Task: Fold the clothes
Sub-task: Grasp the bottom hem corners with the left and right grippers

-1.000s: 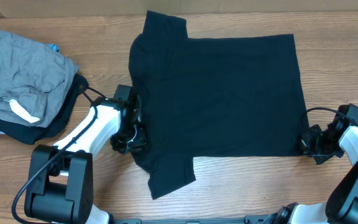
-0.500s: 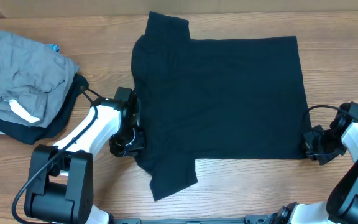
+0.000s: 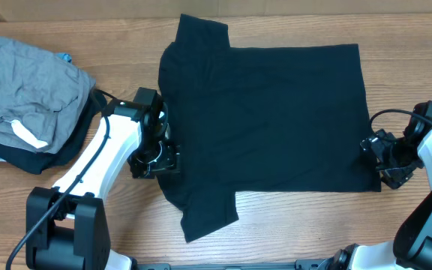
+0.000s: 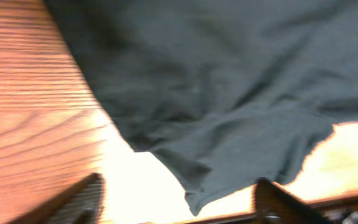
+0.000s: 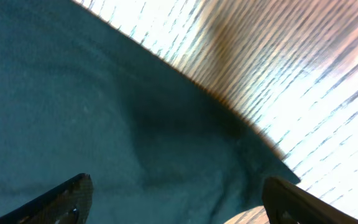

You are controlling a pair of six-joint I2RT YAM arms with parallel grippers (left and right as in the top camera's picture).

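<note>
**Supervisor:** Report the position of the garment.

**Operator:** I saw the black T-shirt (image 3: 268, 120) spread flat on the wooden surface (image 3: 291, 232). The shoulder end lay toward my left arm and the hem toward my right. One sleeve (image 3: 201, 31) pointed to the far edge and the other sleeve (image 3: 207, 211) to the near edge.

**Supervisor:** Report the left hand.

**Operator:** The left hand (image 3: 156, 159) stood at the shirt's left border, just above the near sleeve. It was released. In the left wrist view its fingers (image 4: 79, 198) stood wide apart, with the sleeve edge lying loose on the surface ahead of them. That view was blurred, so I could not tell whether a fingertip touched the cloth.

**Supervisor:** Report the right hand.

**Operator:** The right hand (image 3: 385, 161) stood at the near right corner of the hem. It was also released. In the right wrist view its fingers (image 5: 61, 199) were spread wide, with the hem corner lying flat below them.

**Supervisor:** Report other items on the surface.

**Operator:** A crumpled grey garment (image 3: 28, 86) with a white label (image 3: 28, 135) lay at the far left, well apart from the T-shirt. It rested on top of a dark garment (image 3: 70, 150).
</note>
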